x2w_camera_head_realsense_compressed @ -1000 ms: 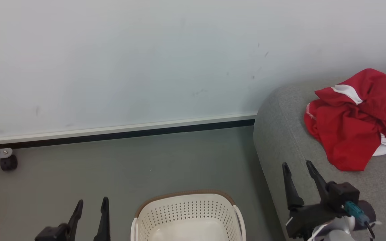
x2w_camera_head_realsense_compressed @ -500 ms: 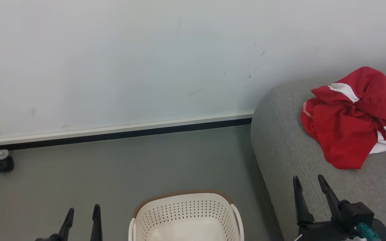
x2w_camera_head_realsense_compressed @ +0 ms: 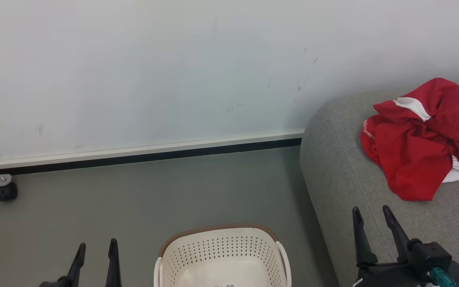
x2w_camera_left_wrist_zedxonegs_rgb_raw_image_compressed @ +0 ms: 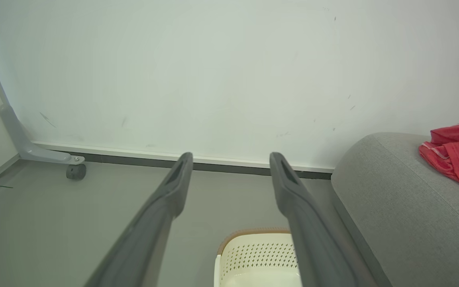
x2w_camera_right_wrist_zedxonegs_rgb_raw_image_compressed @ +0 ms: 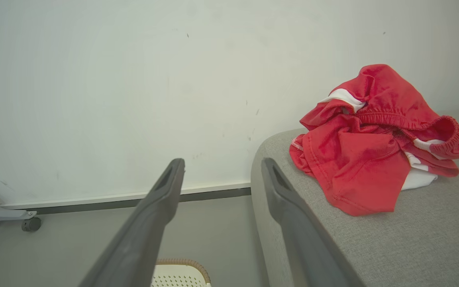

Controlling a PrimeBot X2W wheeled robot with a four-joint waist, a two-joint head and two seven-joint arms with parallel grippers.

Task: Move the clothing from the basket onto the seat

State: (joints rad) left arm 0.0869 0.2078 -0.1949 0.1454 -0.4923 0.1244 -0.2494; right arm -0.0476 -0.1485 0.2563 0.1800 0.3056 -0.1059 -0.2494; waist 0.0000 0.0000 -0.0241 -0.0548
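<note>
Clothing (x2w_camera_head_realsense_compressed: 420,147) lies crumpled in red heap on seat (x2w_camera_head_realsense_compressed: 345,175) (white trim showing), near its rounded end. Basket (x2w_camera_head_realsense_compressed: 221,255) sits on grey floor (x2w_camera_head_realsense_compressed: 134,199) just beside seat. Left gripper (x2w_camera_head_realsense_compressed: 97,244) hovers over floor, fingers spread, holding nothing. Right gripper (x2w_camera_head_realsense_compressed: 371,209) over seat edge, fingers apart, holding nothing.

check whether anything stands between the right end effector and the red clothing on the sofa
Nothing visible does. The right end effector, open, is by the rounded edge of the seat, and between it and the clothing lies bare grey upholstery. The clothing already rests on the seat, apart from the basket.
</note>
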